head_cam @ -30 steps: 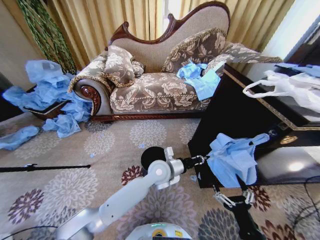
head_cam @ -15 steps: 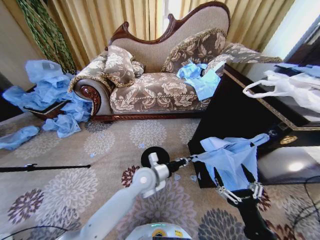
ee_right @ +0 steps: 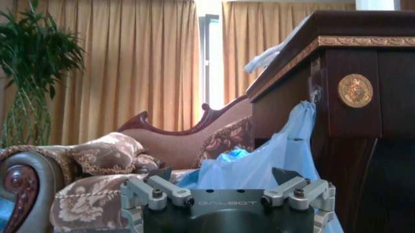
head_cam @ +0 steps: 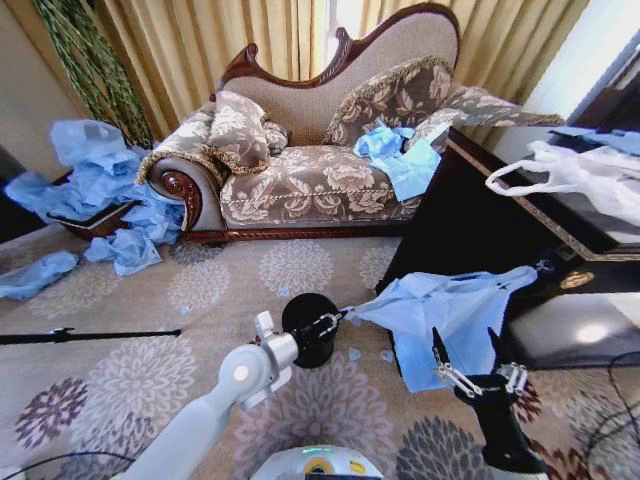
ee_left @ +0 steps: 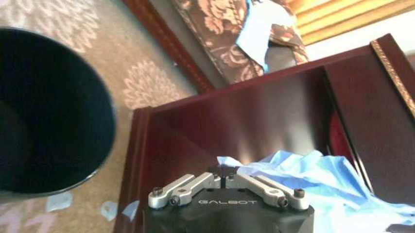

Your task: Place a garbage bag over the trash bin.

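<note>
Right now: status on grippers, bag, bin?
Left gripper shut on garbage bag, above trash bin. Right gripper open, in front of bag. Bag stretched, far corner caught at dark cabinet. Bin unlined.

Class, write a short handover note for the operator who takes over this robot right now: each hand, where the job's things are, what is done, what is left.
Left hand: shut on one edge of the garbage bag, just above the trash bin.
Right hand: open, low in front of the bag's lower edge, holding nothing.
Bag: stretched out in the air from the left hand to the dark cabinet, its far corner up at the cabinet's edge.
Bin: upright on the carpet, no bag in it.
Done: bag gripped and brought to the bin.
Left: open the bag and fit it over the rim.
</note>
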You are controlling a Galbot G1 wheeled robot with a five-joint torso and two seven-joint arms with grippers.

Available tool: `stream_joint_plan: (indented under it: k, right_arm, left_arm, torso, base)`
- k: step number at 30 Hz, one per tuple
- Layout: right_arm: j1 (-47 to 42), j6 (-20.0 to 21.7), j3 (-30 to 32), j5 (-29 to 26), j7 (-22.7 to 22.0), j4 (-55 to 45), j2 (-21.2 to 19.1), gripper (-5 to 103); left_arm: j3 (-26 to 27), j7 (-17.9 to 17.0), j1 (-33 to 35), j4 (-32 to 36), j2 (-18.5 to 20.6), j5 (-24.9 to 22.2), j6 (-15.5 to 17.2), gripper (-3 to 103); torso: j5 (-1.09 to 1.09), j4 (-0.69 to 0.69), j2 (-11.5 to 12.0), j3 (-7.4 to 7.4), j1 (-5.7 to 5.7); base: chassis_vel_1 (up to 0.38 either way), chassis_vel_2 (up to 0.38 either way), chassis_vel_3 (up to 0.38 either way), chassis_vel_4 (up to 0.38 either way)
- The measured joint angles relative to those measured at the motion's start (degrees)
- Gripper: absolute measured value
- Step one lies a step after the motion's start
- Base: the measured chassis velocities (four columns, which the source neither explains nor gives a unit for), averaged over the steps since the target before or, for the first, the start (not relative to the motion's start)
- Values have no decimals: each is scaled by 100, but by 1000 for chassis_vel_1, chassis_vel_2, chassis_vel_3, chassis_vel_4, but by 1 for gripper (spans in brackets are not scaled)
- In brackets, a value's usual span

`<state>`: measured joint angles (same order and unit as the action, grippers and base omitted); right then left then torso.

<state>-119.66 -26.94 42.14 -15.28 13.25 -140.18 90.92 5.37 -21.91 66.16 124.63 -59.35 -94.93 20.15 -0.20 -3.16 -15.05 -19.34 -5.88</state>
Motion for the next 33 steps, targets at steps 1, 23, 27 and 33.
stream_joint_plan:
  k: [1,23,27,33]
  right_arm:
    - [5,11,-20,35,-39,9,1,100]
    - [130,204,-132,230,-484,158,-41,100]
    - [140,217,-159,232,-490,179,-45,100]
    - [142,222,-213,270,-484,226,-46,100]
  left_arm:
    - [66,8,92,35,15,15,-7,0]
    - [1485,46,818,150,89,-204,-142,0]
    - [1648,40,824,143,111,-305,-143,0]
    - [1947,17,765,131,241,-513,-144,0]
  torso:
    - [0,0,0,0,0]
    - [0,0,0,0,0]
    - [0,0,0,0,0]
    - [-1,-1,0,0,0]
  base:
    - [0,0,0,0]
    - [0,0,0,0]
    - [0,0,0,0]
    - [0,0,0,0]
